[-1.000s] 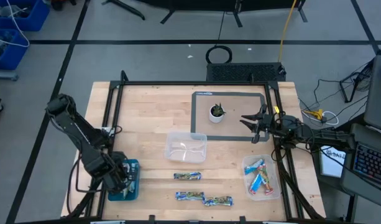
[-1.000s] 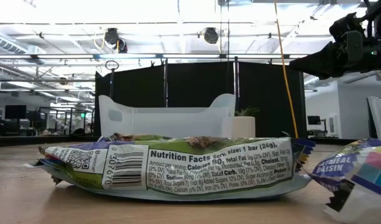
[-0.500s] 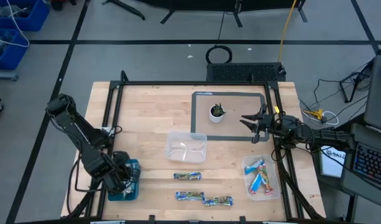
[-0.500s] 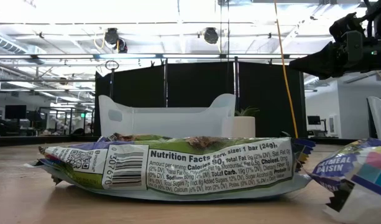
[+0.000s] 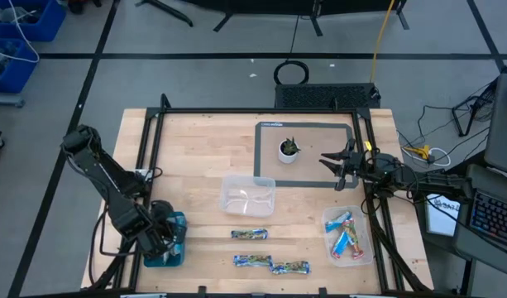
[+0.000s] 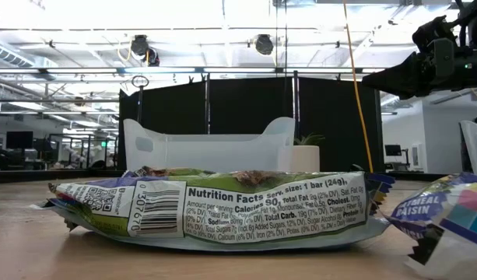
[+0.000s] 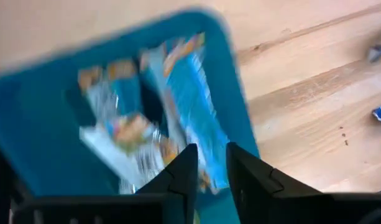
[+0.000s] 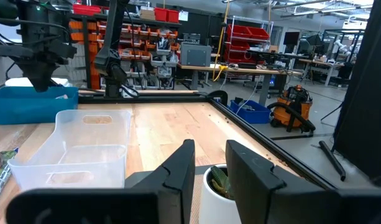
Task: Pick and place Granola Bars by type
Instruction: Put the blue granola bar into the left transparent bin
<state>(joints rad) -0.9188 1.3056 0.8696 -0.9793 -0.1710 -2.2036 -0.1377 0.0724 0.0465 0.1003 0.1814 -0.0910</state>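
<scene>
high view / left gripper [image 5: 164, 241]: moving over the blue tray [image 5: 175, 223] at the table's front-left corner; finger state can't be read here.
high view / right gripper [image 5: 342, 168]: held above the table's right edge, beside the dark mat [image 5: 270, 126]; fingers seen slightly apart, nothing held.
high view / loose Granola Bars: three counted on bare wood near the front edge, one patterned bar [image 5: 250, 235] and a front pair [image 5: 270, 265] lying end to end.
high view / right tub [image 5: 369, 248]: clear, front-right; roughly four blue and red/pink bars [image 5: 344, 233] are seen inside, count not certain.
high view / centre tub [image 5: 248, 195]: clear, sits between the mat and the loose bars.
high view / plant pot [image 5: 288, 150]: one, white, on the mat.
low view / nearest bar [image 6: 215, 207]: fills the foreground, nutrition label facing the camera; a second wrapper [image 6: 444, 210] is cut off beside it. Most of the table behind is blocked by them; the centre tub [image 6: 207, 148] and the plant pot show above, with part of the right tub at the right edge.
left wrist view / tray [image 7: 28, 118]: several blue-white patterned bars [image 7: 178, 106] are seen inside, blurred, probably three; the fingers [image 7: 181, 174] stand a narrow gap apart above them, nothing is gripped.
right wrist view: fingers [image 8: 178, 168] slightly parted, empty; pot [image 8: 218, 190] just ahead, centre tub [image 8: 78, 146] beyond, left arm [image 8: 38, 46] over the tray [image 8: 28, 102] farther off.
</scene>
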